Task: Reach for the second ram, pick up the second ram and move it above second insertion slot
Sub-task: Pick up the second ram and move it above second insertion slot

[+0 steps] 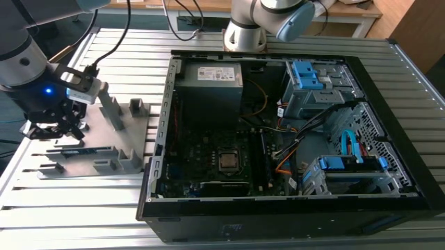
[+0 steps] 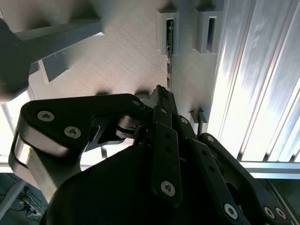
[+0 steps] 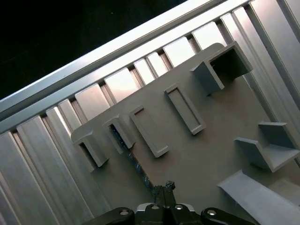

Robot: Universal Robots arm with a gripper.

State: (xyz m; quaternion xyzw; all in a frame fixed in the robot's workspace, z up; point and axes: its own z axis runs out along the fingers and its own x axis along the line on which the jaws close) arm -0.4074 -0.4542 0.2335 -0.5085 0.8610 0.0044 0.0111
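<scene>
- second ram (image 3: 129, 152): thin, flat, narrow stick, dark green-black; in both wrist views it shows edge-on as a fine dark line (image 2: 168, 56); faint speckle of parts along it in the first wrist view
- location: on the grey holder plate (image 3: 201, 154), standing on its long edge; far end sits in a slotted grey block (image 2: 168, 33); near end lies below the gripper tips
- in the exterior view it reads as a short dark strip (image 1: 85, 151) low on the plate, toward the exterior view's left
- gripper (image 3: 165, 188): fingers drawn together to a narrow pinch, closed on nothing; linkage folded in behind the tips (image 2: 159, 93); stick not lifted, lies in line with its block
- exterior view: gripper (image 1: 66, 133) hangs over the plate's end at the exterior view's left; arm (image 1: 28, 67) above it with a blue light on
- plate also carries empty rectangular sockets (image 3: 185, 110), angled brackets (image 3: 265, 150) and taller posts (image 1: 111, 109)
- plate rests on a ribbed aluminium surface (image 1: 70, 208)
- open computer case (image 1: 278, 219) just beside the plate on the exterior view's right; mainboard (image 1: 215, 156) and blue drive brackets (image 1: 306, 75) inside
</scene>
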